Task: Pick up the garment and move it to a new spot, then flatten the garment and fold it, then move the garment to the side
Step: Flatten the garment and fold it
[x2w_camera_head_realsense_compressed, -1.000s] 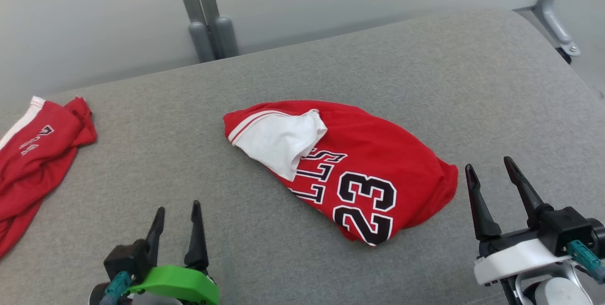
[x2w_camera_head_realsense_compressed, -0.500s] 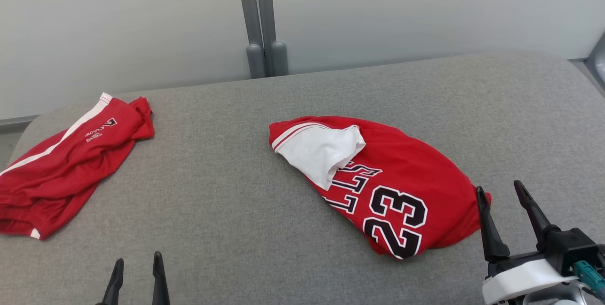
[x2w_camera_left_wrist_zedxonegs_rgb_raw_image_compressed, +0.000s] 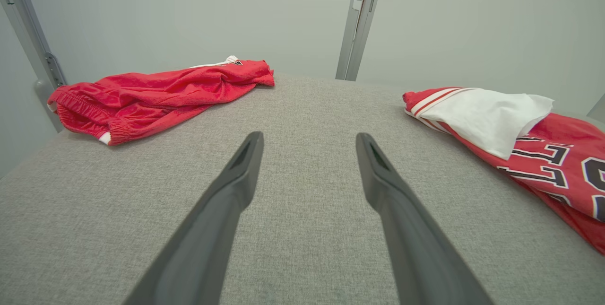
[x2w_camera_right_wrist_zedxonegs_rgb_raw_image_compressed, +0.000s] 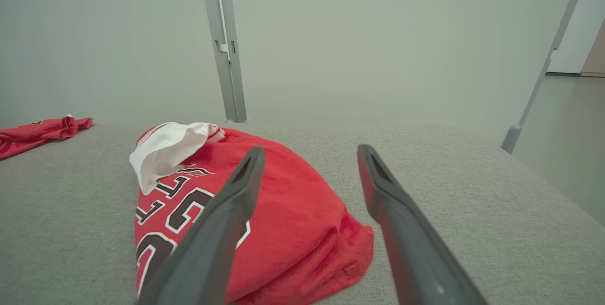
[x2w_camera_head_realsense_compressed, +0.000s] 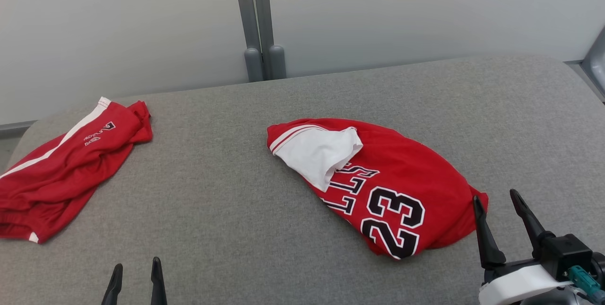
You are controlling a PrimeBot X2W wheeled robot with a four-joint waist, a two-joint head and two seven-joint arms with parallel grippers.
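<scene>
The red jersey point(x2w_camera_head_realsense_compressed: 378, 187) lies crumpled on the grey cushion point(x2w_camera_head_realsense_compressed: 212, 210), with a white flap point(x2w_camera_head_realsense_compressed: 321, 153) turned out at its far-left end and the number 23 facing up. The right gripper point(x2w_camera_head_realsense_compressed: 495, 196) is at the jersey's near-right corner, fingers spread and empty. The left gripper point(x2w_camera_head_realsense_compressed: 136, 263), also spread and empty, is well apart from the jersey, to its left. Red shorts point(x2w_camera_head_realsense_compressed: 66, 168) lie farther to the left of the jersey, and a grey post point(x2w_camera_head_realsense_compressed: 257, 16) stands behind it.

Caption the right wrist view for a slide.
Open right hand at the edge of a bunched red jersey on a grey cushion; red shorts lie far left.
</scene>
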